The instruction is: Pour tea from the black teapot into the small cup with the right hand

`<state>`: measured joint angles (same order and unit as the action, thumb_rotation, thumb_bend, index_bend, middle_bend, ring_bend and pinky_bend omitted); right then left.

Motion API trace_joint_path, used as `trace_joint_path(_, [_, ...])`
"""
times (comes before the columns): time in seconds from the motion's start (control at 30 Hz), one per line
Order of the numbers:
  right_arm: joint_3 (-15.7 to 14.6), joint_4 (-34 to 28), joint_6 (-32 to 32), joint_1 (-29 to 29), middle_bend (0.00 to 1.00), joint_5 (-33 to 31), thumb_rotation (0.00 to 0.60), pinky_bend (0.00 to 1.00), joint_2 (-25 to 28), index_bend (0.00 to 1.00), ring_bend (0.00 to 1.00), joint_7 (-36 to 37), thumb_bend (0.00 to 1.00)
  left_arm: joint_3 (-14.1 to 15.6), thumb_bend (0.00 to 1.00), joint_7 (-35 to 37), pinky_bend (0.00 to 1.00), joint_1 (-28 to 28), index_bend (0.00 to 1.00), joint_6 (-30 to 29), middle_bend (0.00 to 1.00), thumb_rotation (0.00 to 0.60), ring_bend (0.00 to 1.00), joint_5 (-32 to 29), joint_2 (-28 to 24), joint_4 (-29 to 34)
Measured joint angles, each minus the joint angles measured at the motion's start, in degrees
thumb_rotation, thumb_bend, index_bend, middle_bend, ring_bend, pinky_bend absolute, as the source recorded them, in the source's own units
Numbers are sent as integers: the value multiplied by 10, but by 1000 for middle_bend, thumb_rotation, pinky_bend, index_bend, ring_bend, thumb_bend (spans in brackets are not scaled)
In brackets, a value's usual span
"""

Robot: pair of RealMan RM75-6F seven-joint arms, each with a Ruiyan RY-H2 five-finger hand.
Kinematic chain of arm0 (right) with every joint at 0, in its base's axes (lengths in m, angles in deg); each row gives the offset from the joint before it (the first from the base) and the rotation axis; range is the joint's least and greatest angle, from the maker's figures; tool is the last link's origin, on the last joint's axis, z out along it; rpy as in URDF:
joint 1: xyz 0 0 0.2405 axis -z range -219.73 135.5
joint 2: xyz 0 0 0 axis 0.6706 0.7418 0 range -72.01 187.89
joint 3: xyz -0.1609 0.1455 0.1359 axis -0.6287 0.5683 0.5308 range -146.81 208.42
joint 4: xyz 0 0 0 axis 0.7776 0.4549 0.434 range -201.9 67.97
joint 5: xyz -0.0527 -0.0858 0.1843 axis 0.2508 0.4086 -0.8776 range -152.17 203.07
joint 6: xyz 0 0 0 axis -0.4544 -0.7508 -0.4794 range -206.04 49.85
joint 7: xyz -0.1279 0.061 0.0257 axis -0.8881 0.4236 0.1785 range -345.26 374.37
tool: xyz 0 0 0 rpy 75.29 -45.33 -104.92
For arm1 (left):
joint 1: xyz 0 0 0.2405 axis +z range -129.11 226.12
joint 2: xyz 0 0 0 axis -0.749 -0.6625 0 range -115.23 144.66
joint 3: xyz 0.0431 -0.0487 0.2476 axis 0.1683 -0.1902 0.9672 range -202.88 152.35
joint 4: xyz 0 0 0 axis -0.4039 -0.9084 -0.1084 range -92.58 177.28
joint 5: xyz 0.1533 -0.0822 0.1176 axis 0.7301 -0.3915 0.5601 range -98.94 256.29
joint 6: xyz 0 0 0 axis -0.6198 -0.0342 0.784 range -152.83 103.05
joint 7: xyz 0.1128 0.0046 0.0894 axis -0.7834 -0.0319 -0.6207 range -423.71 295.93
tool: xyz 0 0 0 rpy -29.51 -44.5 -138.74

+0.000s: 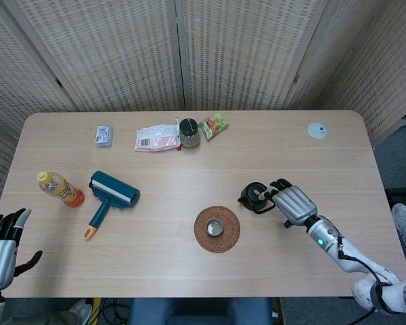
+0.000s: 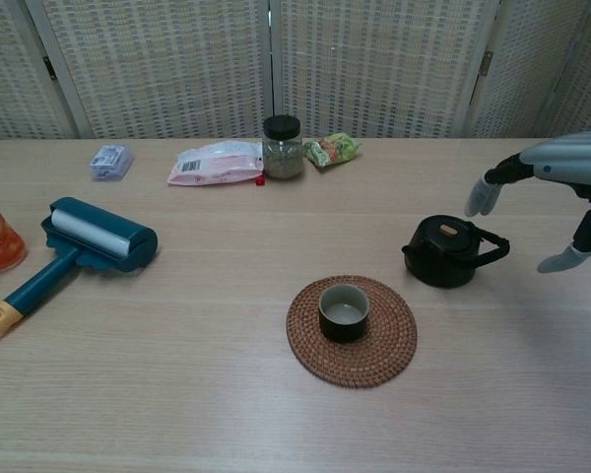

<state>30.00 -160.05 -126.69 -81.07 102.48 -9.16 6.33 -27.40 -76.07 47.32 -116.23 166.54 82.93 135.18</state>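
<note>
One teapot [image 1: 254,196] stood right of centre on the table [image 1: 189,271], beside one cup [image 1: 215,227] on one woven mat [image 1: 228,237]. Right hand [image 1: 294,203] hovered alongside, fingers spread, empty. Far edge: one jar [image 1: 189,132], two packets. Left hand [image 1: 1,245] spread at near-left corner.

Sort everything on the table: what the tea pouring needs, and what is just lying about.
Needed: black teapot, small cup on woven coaster, right hand.

Lying about: lint roller, orange drink bottle, jar, pink packet, green snack packet.
</note>
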Motion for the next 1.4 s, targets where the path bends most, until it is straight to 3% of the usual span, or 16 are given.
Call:
trace_joint_path(0.57, [5,10,13,3,289,3,600,0,-19,282,260,-4,111,2,203,9,64,6,80,-6,100,600,121,1,3,-8])
trace_joint_path(1.13, [8,39,44,-8,350,-15,600,0,-46,314,261,-18,111,4,203,18,58,12,80,-7,100,600,121,-2,5,-18])
trace_joint_path(1.4, [10,47,49,-10,364,-19,600,0,-52,327,261,-17,26,3,204,19,58,13,80,-6,100,600,121,-3,6,-19])
